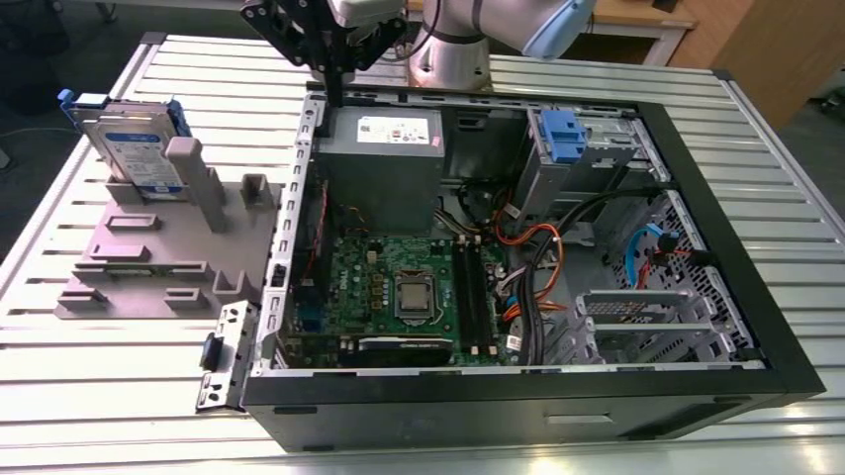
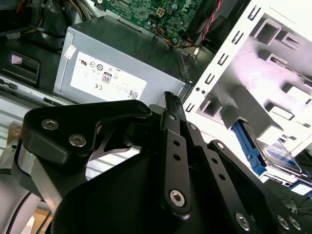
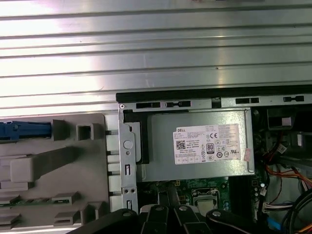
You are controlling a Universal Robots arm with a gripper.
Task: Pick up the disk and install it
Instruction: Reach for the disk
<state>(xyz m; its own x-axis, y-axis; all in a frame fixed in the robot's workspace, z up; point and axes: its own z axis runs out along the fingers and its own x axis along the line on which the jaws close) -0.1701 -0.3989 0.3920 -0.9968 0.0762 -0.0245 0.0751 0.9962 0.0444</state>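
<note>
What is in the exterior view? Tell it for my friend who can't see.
An open computer case lies on a slatted metal table, its green circuit board showing. The gripper hangs above the case's far edge. The disk stands in a grey holder at the exterior view's left.

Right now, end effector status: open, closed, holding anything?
The end effector: closed, holding nothing. The disk stands apart from it in the grey fixture.
</note>
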